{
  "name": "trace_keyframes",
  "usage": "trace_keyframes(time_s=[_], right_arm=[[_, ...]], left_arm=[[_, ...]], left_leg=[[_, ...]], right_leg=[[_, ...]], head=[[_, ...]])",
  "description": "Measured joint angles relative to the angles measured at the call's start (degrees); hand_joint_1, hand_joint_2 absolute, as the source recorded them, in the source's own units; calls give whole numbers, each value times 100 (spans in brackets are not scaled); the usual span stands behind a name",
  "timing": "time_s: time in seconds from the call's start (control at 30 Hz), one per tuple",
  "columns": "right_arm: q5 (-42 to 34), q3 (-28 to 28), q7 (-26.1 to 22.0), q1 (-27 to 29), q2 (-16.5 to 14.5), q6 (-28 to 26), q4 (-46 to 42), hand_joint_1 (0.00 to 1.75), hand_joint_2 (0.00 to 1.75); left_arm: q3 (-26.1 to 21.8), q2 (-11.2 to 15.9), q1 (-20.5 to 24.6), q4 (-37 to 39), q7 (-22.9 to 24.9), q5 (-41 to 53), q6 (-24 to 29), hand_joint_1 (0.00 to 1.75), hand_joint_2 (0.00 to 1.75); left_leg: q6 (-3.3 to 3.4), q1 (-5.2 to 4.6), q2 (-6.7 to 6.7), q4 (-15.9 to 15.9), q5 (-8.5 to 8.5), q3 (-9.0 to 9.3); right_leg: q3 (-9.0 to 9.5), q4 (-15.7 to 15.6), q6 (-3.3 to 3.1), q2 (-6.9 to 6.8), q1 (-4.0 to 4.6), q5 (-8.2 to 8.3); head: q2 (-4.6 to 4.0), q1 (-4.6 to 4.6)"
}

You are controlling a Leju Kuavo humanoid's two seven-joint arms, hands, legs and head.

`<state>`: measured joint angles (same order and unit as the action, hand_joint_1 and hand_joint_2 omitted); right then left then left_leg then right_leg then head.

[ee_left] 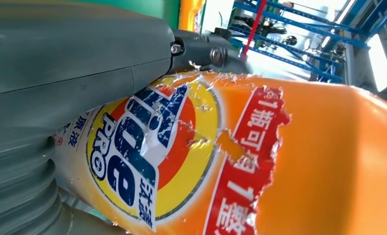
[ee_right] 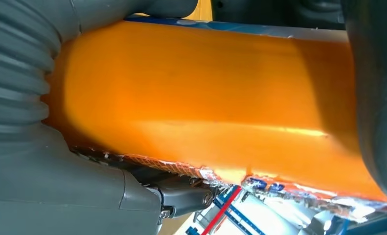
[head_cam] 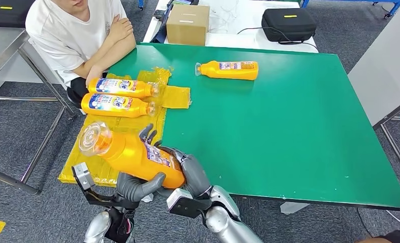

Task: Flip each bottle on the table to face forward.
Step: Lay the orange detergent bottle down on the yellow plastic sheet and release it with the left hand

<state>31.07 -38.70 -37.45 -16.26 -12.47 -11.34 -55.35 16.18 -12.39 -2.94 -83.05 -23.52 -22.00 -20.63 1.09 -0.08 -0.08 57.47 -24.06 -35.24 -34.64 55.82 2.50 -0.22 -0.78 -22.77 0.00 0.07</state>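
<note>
While lifted off green table (head_cam: 289,126) at its near left corner, orange bottle (head_cam: 137,157) lies tilted, clear cap toward left. Left hand (head_cam: 137,186) grasps it from below; right hand (head_cam: 187,169) wraps fingers around base end. Two labelled bottles (head_cam: 118,96) lie on yellow sheet (head_cam: 175,96) beside seated person (head_cam: 81,35). Fourth bottle (head_cam: 230,70) lies farther back on table.

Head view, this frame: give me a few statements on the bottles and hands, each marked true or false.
1. Both hands hold one orange bottle. True: left hand beneath, right hand at its base.
2. Three more bottles lie on the table. True: two on the yellow sheet, one on green table.
3. The held bottle stands upright. False: it is tilted, cap toward the camera.
4. The cardboard box sits on the green table. False: on the white surface behind.
</note>
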Motion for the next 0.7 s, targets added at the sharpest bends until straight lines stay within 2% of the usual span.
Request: trace_keyframes(time_s=[0.03,0.1,0.13,0.17,0.27,0.5,0.7], right_arm=[[-9,-12,7,-11,-1,1,36,101,175],[-22,-25,25,-24,-2,9,91,62,175],[-26,-27,32,-28,-3,22,113,30,175],[-27,-31,39,-33,-3,38,135,1,131],[-31,-38,55,-22,-16,17,201,0,0],[-73,-35,58,93,-73,-83,180,0,0],[-73,-33,60,139,-82,-84,112,0,0]], left_arm=[[-12,6,4,17,1,-17,-15,175,175],[-39,15,14,61,10,-69,-59,175,175],[-52,22,22,82,20,-101,-81,175,175],[-61,34,34,101,33,-125,-101,175,175],[-79,67,66,139,77,-123,-134,175,175],[-103,81,91,131,160,478,322,175,175],[-117,92,92,120,162,576,416,175,175]], left_leg=[[0,0,0,0,0,0],[0,0,0,0,0,0],[0,0,0,0,0,-1],[0,0,-1,0,0,-1],[0,0,-2,0,0,-3],[0,0,-2,0,0,-4],[0,0,-3,0,0,-4]], right_leg=[[0,0,0,0,0,0],[0,0,0,0,0,0],[0,0,0,0,0,0],[0,0,0,0,0,0],[-1,0,0,0,0,0],[-1,1,0,0,0,0],[-1,1,0,0,0,0]], head=[[0,0],[0,0],[0,1],[0,0],[0,1],[0,2],[0,2]])
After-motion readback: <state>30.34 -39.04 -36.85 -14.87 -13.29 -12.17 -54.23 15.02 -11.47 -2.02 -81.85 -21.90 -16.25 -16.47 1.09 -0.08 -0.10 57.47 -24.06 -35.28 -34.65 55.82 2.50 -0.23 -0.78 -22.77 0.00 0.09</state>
